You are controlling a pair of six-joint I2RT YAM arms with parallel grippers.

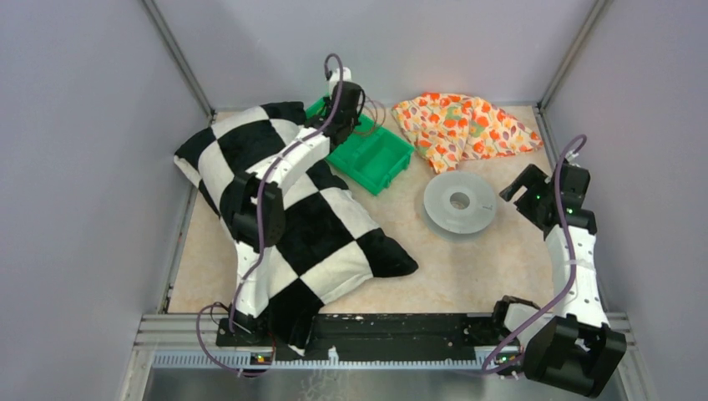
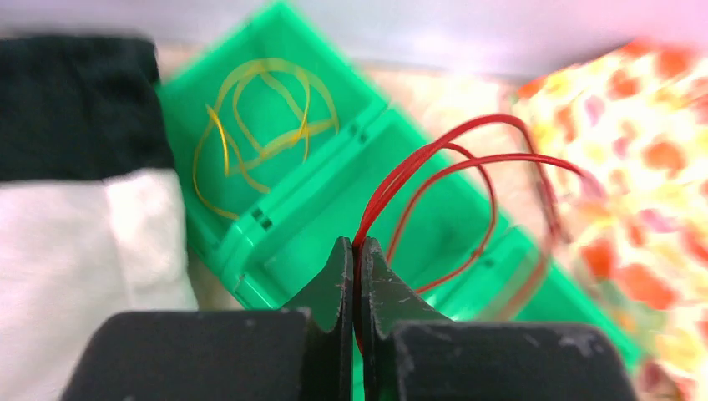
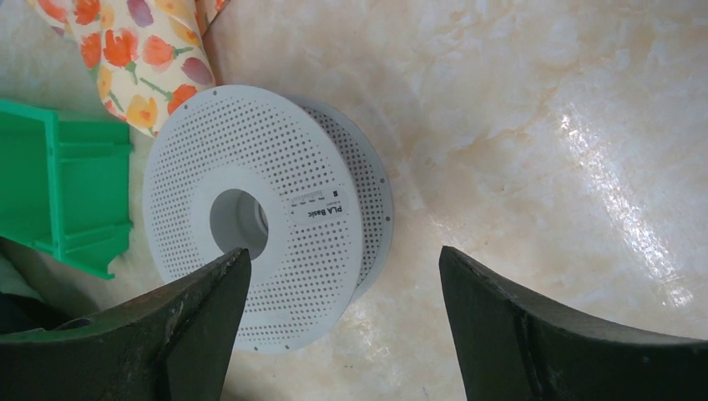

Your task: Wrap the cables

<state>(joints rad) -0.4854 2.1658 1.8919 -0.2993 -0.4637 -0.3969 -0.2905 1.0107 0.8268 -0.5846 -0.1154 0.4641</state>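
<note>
My left gripper (image 1: 349, 104) hangs over the green three-compartment bin (image 1: 373, 156) at the back. In the left wrist view it (image 2: 356, 244) is shut on a thin red cable (image 2: 467, 159), whose loose loops rise from between the fingers above the bin's middle compartment. A thin yellow cable (image 2: 259, 117) lies coiled in one of the bin's (image 2: 250, 242) other compartments. My right gripper (image 1: 519, 188) is open and empty, just right of a grey perforated spool (image 1: 460, 201). In the right wrist view the spool (image 3: 292, 167) lies flat by the left fingertip of the gripper (image 3: 344, 259).
A large black-and-white checkered pillow (image 1: 284, 217) covers the left half of the table under the left arm. A floral orange cloth (image 1: 463, 125) lies crumpled at the back right. Grey walls enclose the table on three sides.
</note>
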